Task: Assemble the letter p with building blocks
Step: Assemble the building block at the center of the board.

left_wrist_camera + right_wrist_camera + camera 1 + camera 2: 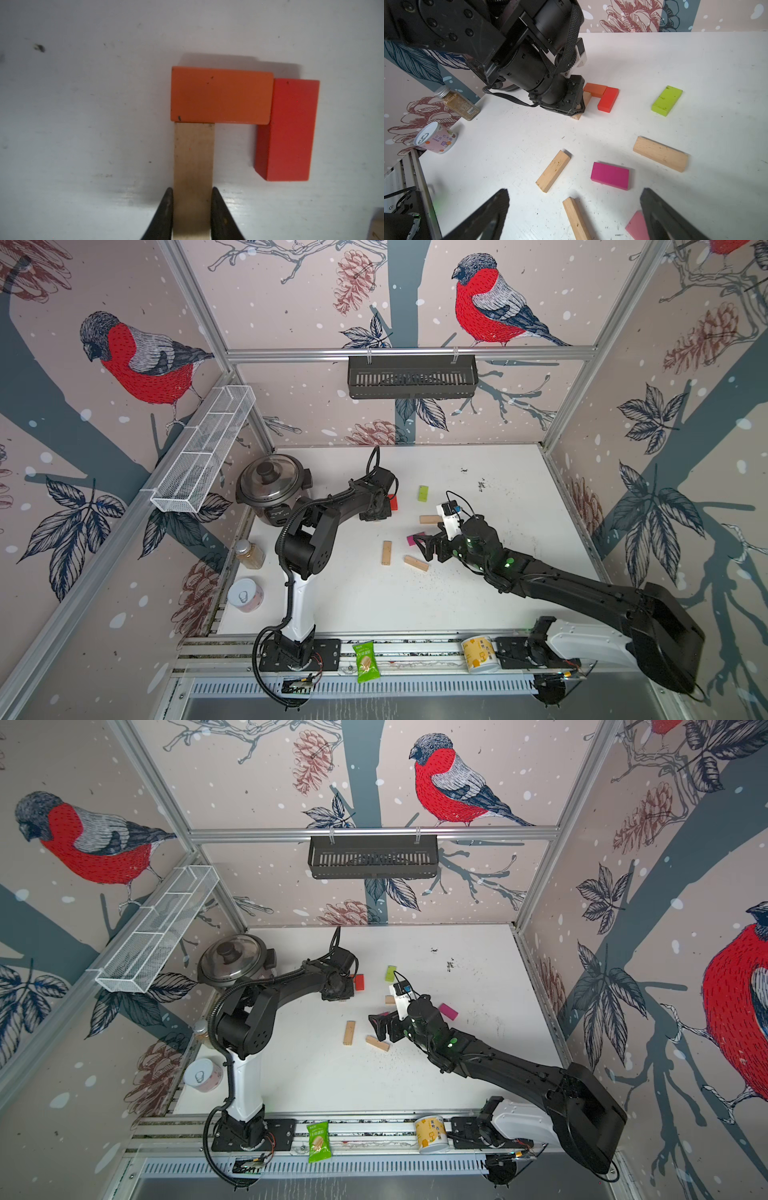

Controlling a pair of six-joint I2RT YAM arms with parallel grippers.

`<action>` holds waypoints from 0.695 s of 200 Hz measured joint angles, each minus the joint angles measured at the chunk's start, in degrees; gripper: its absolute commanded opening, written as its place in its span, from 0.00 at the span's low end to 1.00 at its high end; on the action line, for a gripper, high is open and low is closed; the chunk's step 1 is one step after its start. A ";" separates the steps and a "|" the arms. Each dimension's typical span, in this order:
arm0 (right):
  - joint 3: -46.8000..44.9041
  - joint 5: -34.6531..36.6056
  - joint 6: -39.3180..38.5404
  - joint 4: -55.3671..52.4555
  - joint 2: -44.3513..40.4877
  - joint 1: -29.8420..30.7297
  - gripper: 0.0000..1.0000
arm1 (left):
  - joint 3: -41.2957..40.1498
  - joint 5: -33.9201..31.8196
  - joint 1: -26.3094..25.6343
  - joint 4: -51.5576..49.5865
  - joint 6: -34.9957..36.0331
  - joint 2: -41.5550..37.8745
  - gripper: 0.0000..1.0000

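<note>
My left gripper [192, 193] is shut on a tan block [194, 158] lying flat on the white table [353, 597]. The far end of that block butts against an orange block [221, 95], and a red block [287, 131] meets the orange one at a right angle. In a top view the left gripper [376, 510] hides most of this group, leaving only the red block [392, 502] showing. My right gripper [575, 191] hangs open over loose blocks: a magenta one [610, 175], a pink one [636, 226], three tan ones [553, 170] [576, 218] [660, 153] and a lime-green one [667, 100].
A lidded pot [272, 485], a spice jar [249, 554] and a can [246, 594] stand along the table's left edge. A green snack packet [366, 660] and a yellow cup [480, 654] lie on the front rail. A black basket [411, 377] hangs on the back wall.
</note>
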 measured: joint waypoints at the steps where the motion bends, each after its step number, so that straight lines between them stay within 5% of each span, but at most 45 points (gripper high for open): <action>1: 0.00 0.00 0.00 0.00 0.00 0.00 1.00 | -0.02 0.00 0.00 0.02 0.00 0.00 0.22; 139: 0.76 0.50 -0.22 -0.20 1.11 0.76 1.00 | -1.27 -0.07 0.00 1.09 -0.17 -0.59 0.23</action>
